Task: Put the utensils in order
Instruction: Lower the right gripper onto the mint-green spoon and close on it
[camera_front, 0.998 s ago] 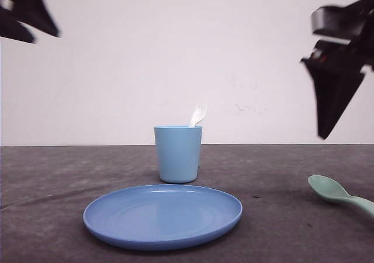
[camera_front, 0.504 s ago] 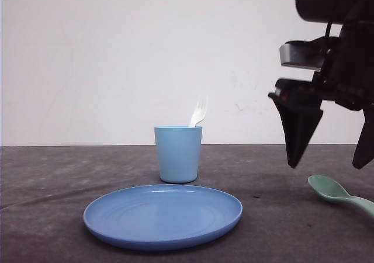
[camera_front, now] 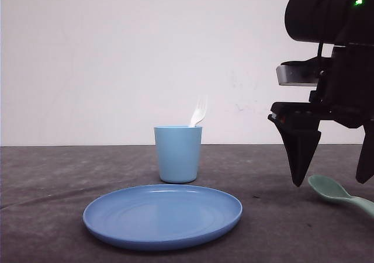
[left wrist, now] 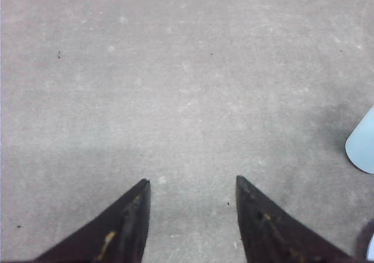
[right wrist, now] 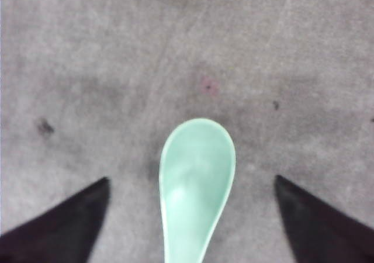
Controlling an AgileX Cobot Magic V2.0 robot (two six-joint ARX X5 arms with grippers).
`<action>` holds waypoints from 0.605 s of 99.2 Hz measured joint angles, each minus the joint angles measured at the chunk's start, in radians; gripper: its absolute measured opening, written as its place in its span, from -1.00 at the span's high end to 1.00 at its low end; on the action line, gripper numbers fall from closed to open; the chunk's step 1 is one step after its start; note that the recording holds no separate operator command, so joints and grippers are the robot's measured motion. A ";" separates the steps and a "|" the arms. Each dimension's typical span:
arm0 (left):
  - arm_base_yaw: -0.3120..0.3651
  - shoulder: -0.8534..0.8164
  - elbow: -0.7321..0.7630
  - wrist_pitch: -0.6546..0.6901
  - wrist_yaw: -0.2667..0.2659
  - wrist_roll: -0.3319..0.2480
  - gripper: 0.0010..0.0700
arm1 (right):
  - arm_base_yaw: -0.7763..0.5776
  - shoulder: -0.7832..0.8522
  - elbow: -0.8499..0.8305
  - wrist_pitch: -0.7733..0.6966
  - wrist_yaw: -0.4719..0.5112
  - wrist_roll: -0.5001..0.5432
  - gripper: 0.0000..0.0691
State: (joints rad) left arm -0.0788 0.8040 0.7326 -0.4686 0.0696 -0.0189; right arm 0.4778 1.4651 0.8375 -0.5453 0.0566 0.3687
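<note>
Dark grey counter (camera_front: pixel 52 181), plain white wall (camera_front: pixel 117 58). Right pincer (camera_front: pixel 333 178) spread wide, mint spoon (right wrist: pixel 196 181) lay on counter between its fingers. White fork (camera_front: pixel 198 112) stood in cup (camera_front: pixel 178 154). Left pincer (left wrist: pixel 190 201) open.

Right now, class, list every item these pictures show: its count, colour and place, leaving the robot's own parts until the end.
Fork: one, white, standing tines-up in the cup.
Cup: one, light blue, upright behind the plate.
Plate: one, blue, round, on the table nearest the camera.
Spoon: one, mint green, lying on the table at right, between the right gripper's fingers.
Table: one, dark grey.
Wall: one, white, behind the table.
Right gripper: one, black, open, over the spoon.
Left gripper: one, black, open, over bare table.
</note>
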 joint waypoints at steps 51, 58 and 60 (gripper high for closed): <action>0.000 0.000 0.000 0.002 0.001 0.000 0.23 | 0.006 0.033 0.000 0.011 0.017 0.007 -0.28; 0.000 0.000 0.000 0.002 0.001 0.000 0.23 | 0.006 0.034 0.000 0.011 0.019 0.007 -0.18; 0.000 0.000 0.000 0.002 0.001 0.000 0.23 | 0.006 0.034 0.000 0.011 0.019 0.007 -0.16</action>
State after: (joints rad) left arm -0.0788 0.8040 0.7322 -0.4667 0.0704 -0.0189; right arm 0.4835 1.4986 0.8375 -0.5343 0.0753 0.3759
